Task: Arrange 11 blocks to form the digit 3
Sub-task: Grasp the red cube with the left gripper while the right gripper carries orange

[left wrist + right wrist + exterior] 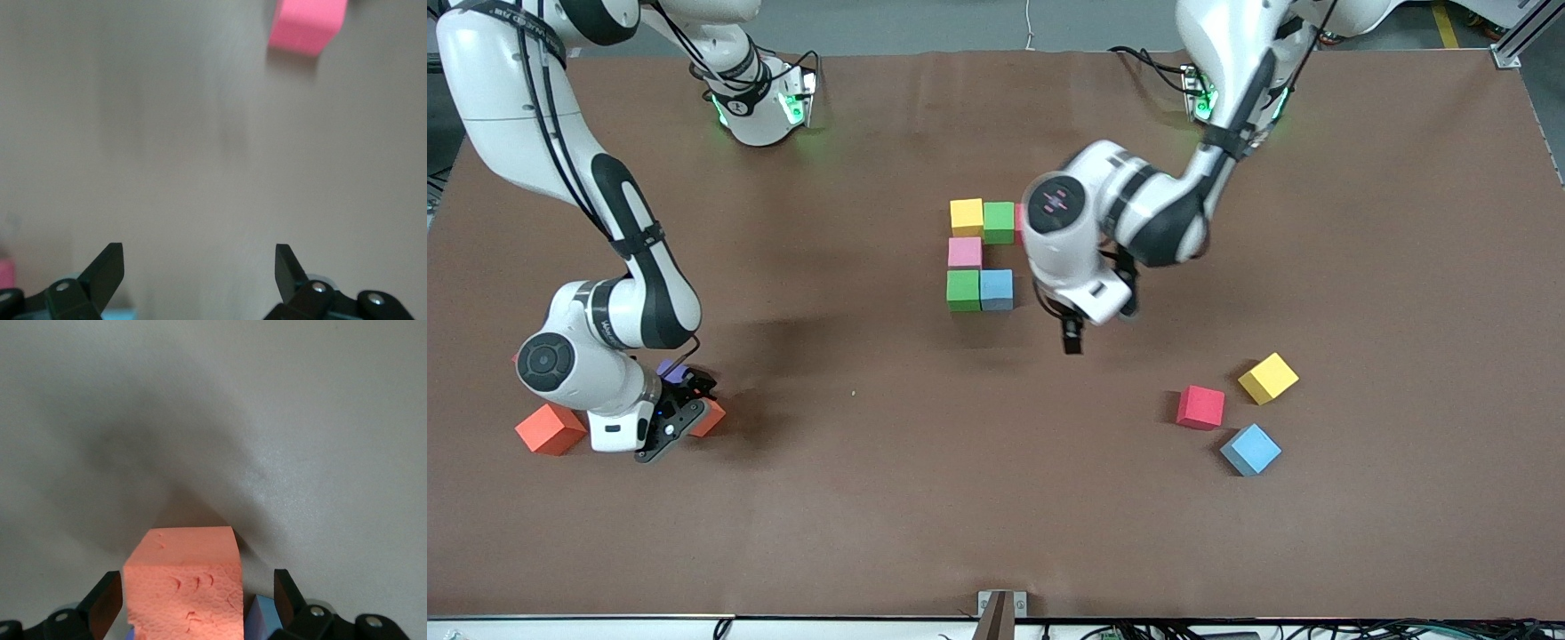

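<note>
The started digit 3 lies mid-table: yellow (967,216), green (999,222), pink (965,252), green (963,290) and blue (997,289) blocks, with a red sliver (1018,222) showing beside my left arm. My left gripper (1072,340) (199,267) hangs open and empty just beside that group, toward the left arm's end. My right gripper (685,422) (198,600) is low at the right arm's end, open around an orange block (711,416) (183,580), with a gap at each finger. A purple block (671,371) sits right beside it.
Loose red (1200,407), yellow (1268,378) and blue (1250,449) blocks lie toward the left arm's end, nearer the front camera. An orange-red block (551,428) sits close by the right wrist. A pinkish-red cube (307,23) shows in the left wrist view.
</note>
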### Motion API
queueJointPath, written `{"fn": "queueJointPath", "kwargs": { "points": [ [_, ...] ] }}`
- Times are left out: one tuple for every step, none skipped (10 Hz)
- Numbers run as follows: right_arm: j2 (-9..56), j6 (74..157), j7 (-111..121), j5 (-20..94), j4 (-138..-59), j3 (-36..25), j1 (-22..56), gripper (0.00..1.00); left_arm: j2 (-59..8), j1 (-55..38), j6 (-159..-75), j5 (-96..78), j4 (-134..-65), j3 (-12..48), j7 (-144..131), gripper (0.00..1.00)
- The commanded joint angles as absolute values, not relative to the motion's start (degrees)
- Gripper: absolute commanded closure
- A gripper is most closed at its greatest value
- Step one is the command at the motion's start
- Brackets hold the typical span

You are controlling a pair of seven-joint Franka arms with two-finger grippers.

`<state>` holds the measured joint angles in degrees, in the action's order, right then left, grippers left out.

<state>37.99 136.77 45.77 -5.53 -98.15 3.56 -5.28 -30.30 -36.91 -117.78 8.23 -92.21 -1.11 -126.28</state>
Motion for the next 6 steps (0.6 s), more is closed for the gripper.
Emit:
{"fn": "queueJointPath", "kwargs": {
  "points": [
    [38.2, 137.2, 46.1, -6.2, -98.1, 3.5, -5.8, 0.0, -29.0, -29.7, -118.1, 9.0, -94.2, -0.4, -115.7, 0.0],
    [38.2, 137.1, 46.1, -6.2, -98.2, 3.5, -5.8, 0.01, -29.4, -26.6, -118.6, 8.9, -94.2, -0.4, -110.4, 0.0],
    [38.2, 136.9, 45.4, -6.2, -98.5, 3.5, -5.9, 0.29, -29.8, -23.8, -119.7, 8.9, -94.2, -0.4, -106.6, 0.0],
    [38.1, 136.6, 42.6, -6.2, -98.6, 3.5, -5.8, 0.6, -30.4, -21.6, -121.9, 8.8, -94.7, -0.4, -102.8, 0.0],
    [38.1, 136.4, 40.4, -6.1, -98.6, 3.5, -6.0, 0.92, -30.4, -19.6, -125.1, 8.4, -96.1, -0.1, -98.0, 0.0],
    [38.1, 136.2, 39.2, -6.1, -98.6, 3.6, -6.0, 0.98, -30.9, -18.1, -128.0, 8.3, -96.9, 0.0, -94.8, 0.0]
  ]
}}
